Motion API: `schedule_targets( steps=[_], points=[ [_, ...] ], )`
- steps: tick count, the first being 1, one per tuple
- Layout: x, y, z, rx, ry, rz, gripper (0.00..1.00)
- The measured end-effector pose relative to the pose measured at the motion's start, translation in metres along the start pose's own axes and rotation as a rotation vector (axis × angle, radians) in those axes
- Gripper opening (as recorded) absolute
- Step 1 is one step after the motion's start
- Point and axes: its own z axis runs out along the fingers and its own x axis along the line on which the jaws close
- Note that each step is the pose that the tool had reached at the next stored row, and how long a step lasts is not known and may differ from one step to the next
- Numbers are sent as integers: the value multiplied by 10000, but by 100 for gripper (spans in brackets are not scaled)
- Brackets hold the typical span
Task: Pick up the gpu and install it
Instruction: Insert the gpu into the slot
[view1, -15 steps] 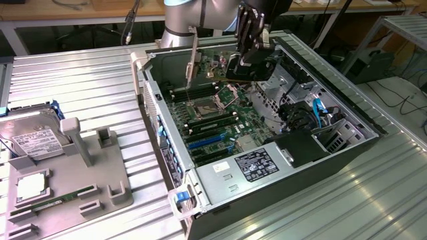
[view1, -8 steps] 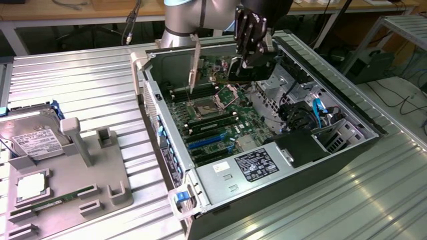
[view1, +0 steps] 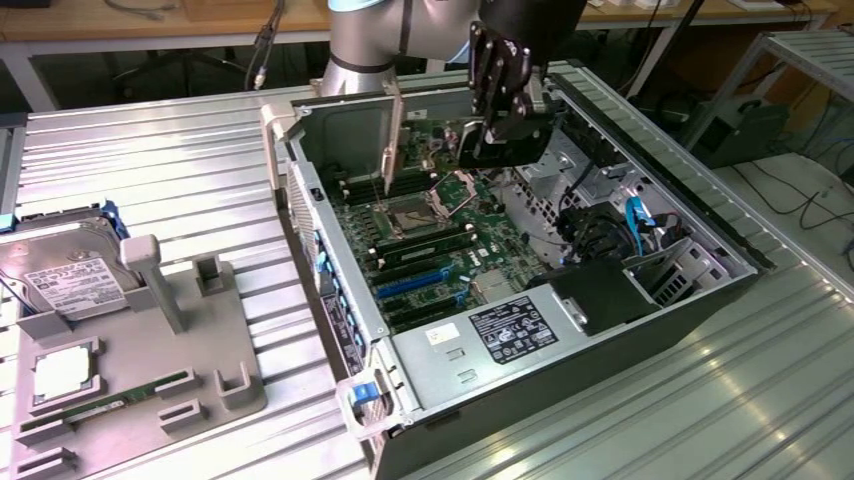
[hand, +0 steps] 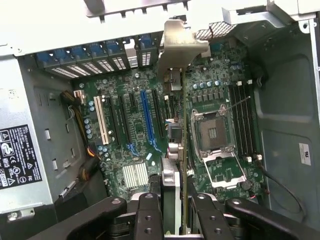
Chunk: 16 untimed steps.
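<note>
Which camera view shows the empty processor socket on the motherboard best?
The wrist view: it looks almost straight at the processor socket, so its square frame and bare middle are plain. The exterior view shows the socket at a slant, just below the bracket of the held gpu.

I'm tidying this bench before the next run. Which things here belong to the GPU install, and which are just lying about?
In the job:
- hand, shut on the gpu
- open computer case
- motherboard

Lying about:
- hard drive
- memory stick
- grey holder under both
</note>
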Motion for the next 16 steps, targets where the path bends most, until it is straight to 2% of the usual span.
schedule_targets(
  steps=[4,9,13,16],
  points=[
    [4,1,61,-8,1,0,28],
    [-4,6,135,-158,43,2,28],
    [-4,10,143,-164,47,-76,28],
    [-3,10,148,-173,15,-146,28]
  ],
)
